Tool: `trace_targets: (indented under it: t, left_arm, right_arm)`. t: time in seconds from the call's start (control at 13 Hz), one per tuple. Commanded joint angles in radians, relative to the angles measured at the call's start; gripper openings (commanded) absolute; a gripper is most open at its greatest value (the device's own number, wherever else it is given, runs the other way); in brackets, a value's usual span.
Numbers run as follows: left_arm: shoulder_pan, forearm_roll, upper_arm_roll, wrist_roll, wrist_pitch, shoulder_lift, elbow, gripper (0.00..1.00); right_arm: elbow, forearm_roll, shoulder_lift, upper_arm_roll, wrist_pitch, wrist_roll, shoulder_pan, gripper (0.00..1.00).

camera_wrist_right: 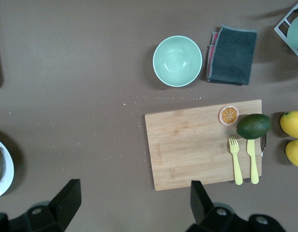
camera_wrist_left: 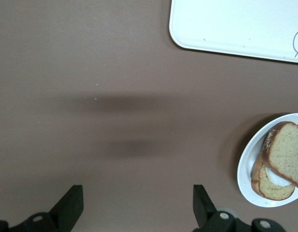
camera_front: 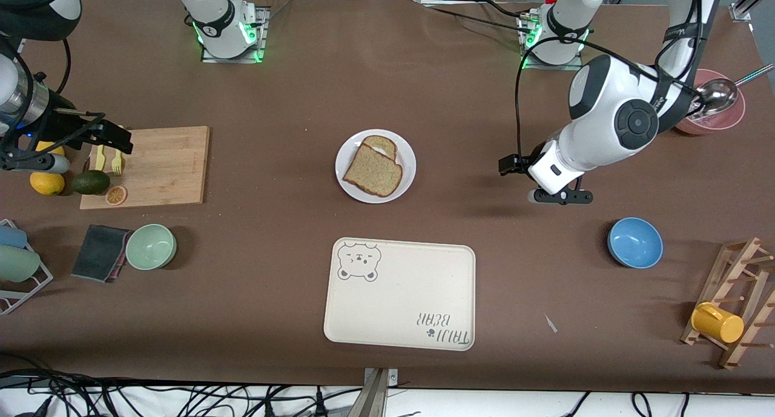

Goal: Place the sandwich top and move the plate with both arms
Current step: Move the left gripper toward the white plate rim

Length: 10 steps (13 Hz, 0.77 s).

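Note:
The white plate [camera_front: 407, 176] sits mid-table, farther from the front camera than the bear tray [camera_front: 399, 296]. The sandwich top [camera_front: 373, 170], a plain tan slice, lies on it, overlapping a lower slice with white egg [camera_front: 381, 146] showing. My left gripper [camera_front: 560, 197] hovers open and empty over bare table, beside the plate toward the left arm's end. Its wrist view shows the gripper [camera_wrist_left: 137, 193], the plate [camera_wrist_left: 246, 169] and the sandwich top [camera_wrist_left: 286, 154]. My right gripper [camera_front: 121, 140] is open and empty over the cutting board's edge; it shows in its wrist view [camera_wrist_right: 134, 188], with the plate's rim [camera_wrist_right: 5, 170] too.
A wooden cutting board [camera_front: 163, 166] holds a fork, a knife, an orange slice and an avocado [camera_front: 91, 182], with lemons beside it. A green bowl [camera_front: 151, 246] and dark cloth [camera_front: 100, 252] lie nearer the camera. A blue bowl [camera_front: 635, 242], mug rack [camera_front: 735, 299] and pink bowl [camera_front: 711, 111] stand at the left arm's end.

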Motion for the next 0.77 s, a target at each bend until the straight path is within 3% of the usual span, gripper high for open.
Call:
trace_targets:
  t: [0.0,0.46,0.69]
  left_arm:
    - [-0.027,-0.075,-0.007,0.031,0.113,0.005,-0.067,1.00]
    - [-0.039,-0.230,-0.061,0.085,0.253,0.056,-0.130,1.00]
    - [-0.065,-0.420,-0.061,0.174,0.272,0.094,-0.144,1.00]
  right_arm:
    - [-0.002,0.018,-0.004,0.009,-0.001,-0.010,-0.017,1.00]
    - [-0.002,0.018,-0.004,0.009,-0.001,-0.010,-0.017,1.00]
    - [-0.002,0.018,-0.004,0.007,-0.001,-0.010,-0.018,1.00]
